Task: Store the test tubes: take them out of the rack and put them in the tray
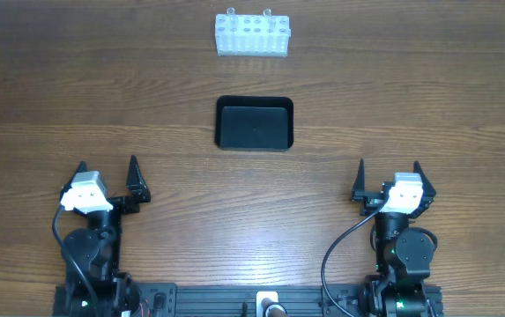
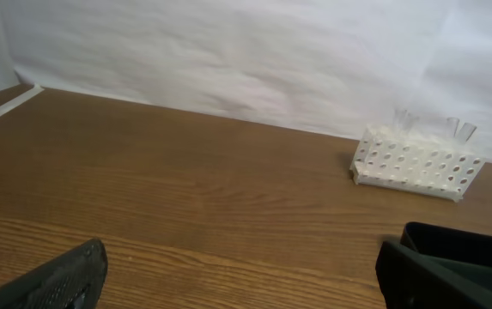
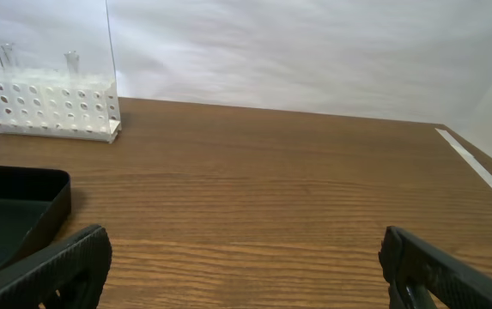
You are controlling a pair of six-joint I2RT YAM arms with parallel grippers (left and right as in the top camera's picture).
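A white perforated rack [image 1: 252,37] stands at the far middle of the table, with two clear test tubes [image 1: 231,14] poking up from it. The rack [image 2: 416,161] and its tubes [image 2: 461,130] also show in the left wrist view, and the rack [image 3: 50,107] with tubes [image 3: 71,62] in the right wrist view. A black tray [image 1: 255,123] lies in front of the rack, with nothing in it. My left gripper [image 1: 109,174] sits open near the front left. My right gripper [image 1: 387,176] sits open near the front right. Both hold nothing and are far from the rack.
The wooden table [image 1: 411,97] stretches wide around the tray and rack. A white wall [image 2: 228,51] backs the far edge. Pale tape [image 3: 477,167] runs along the table's right side.
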